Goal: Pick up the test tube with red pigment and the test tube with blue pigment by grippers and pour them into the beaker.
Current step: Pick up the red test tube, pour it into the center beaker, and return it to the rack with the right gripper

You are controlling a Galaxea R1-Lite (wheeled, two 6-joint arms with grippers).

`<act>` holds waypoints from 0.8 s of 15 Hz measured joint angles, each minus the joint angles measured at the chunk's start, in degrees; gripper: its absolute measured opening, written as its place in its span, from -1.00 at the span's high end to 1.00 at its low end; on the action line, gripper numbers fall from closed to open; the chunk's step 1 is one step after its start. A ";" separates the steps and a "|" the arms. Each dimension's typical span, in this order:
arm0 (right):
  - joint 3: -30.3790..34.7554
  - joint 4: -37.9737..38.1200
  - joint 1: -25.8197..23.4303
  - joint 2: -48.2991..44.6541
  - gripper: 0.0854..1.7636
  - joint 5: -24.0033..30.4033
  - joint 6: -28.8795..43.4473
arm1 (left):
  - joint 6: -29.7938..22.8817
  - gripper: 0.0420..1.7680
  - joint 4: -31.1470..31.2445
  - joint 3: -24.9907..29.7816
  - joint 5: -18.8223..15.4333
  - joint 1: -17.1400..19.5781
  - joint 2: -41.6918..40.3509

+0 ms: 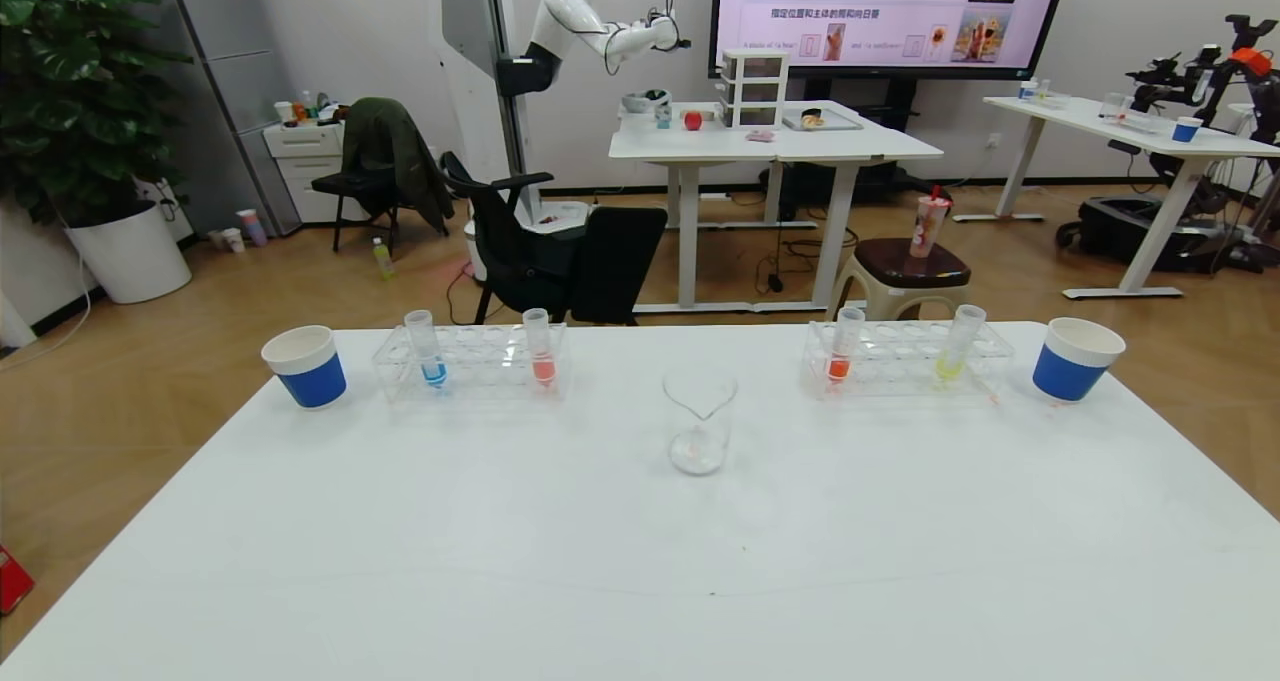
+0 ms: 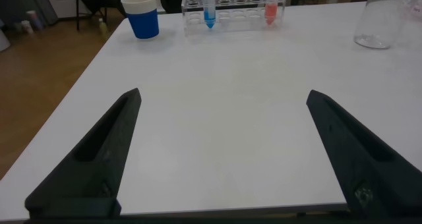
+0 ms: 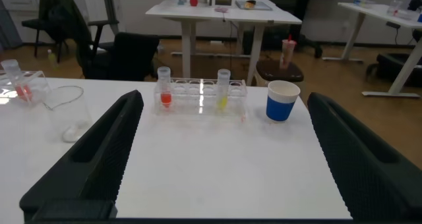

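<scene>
The red-pigment test tube [image 1: 842,347] stands in the right clear rack [image 1: 900,359]; it also shows in the right wrist view [image 3: 164,92]. The blue-pigment test tube [image 1: 430,349] stands in the left clear rack [image 1: 485,363] and shows in the left wrist view [image 2: 210,6]. The empty glass beaker [image 1: 699,421] stands mid-table between the racks. My left gripper [image 2: 224,94] and right gripper [image 3: 225,97] are both open and empty, the left low and the right higher over the table's near part, far from the tubes. Neither gripper shows in the head view.
A salmon-pink tube [image 1: 541,349] shares the left rack, and a yellow tube [image 1: 955,346] shares the right rack. Blue-and-white paper cups stand at the far left [image 1: 305,366] and far right [image 1: 1075,359]. The white table [image 1: 640,561] ends just behind the racks.
</scene>
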 joint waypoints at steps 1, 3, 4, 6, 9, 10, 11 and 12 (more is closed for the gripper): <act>-0.57 -3.50 0.33 4.74 -0.97 0.29 0.00 | 0.00 -0.98 -0.02 0.00 -0.02 0.00 0.00; -1.95 -8.81 1.90 12.80 -0.97 0.62 0.30 | 0.00 -0.98 -0.02 0.00 0.00 0.00 0.00; -2.76 -11.33 2.95 16.76 -0.97 0.73 0.88 | 0.00 -0.98 0.00 0.00 0.00 0.00 0.00; -4.19 -16.73 4.83 24.73 -0.97 0.84 2.19 | 0.04 -0.98 -0.02 0.00 -0.02 0.00 0.00; -5.14 -26.54 6.03 36.15 -0.97 0.67 2.78 | 0.00 -0.98 -0.02 0.00 -0.02 0.00 0.00; -5.21 -29.84 6.31 39.62 -0.97 0.45 2.80 | -0.02 -0.98 0.00 0.00 -0.02 0.00 0.00; -5.35 -32.90 6.69 42.95 -0.97 0.37 2.80 | -0.02 -0.98 0.00 0.00 -0.02 0.00 0.00; -5.45 -35.91 7.13 46.42 -0.97 0.27 2.83 | 0.00 -0.98 -0.02 0.00 0.00 0.00 0.00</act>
